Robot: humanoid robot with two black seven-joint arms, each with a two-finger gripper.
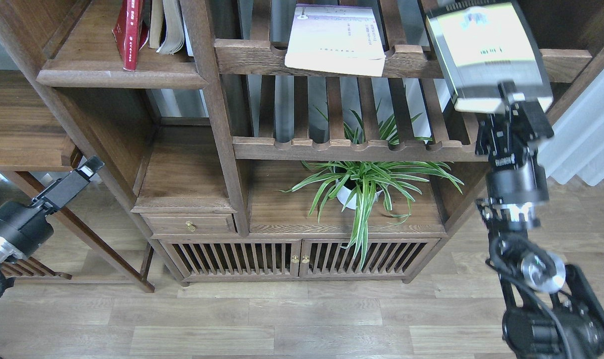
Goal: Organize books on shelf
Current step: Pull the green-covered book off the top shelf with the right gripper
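Note:
My right gripper is shut on the near edge of the thick black-and-lime-green book and holds it lifted off the slatted rack, cover towards me, at the upper right. The white paperback lies flat on the top slatted rack, its near edge overhanging the scalloped rail. The dark red paperback stands upright on the solid dark brown shelf at the upper left, beside worn cream-paged books. My left gripper hangs low at the left, empty, well below that shelf; its fingers are wide open.
A spider plant in a white pot stands on the lower board under the second slatted rack. A small drawer and slatted cabinet doors sit below. A white curtain hangs at the right. Wooden side furniture stands left.

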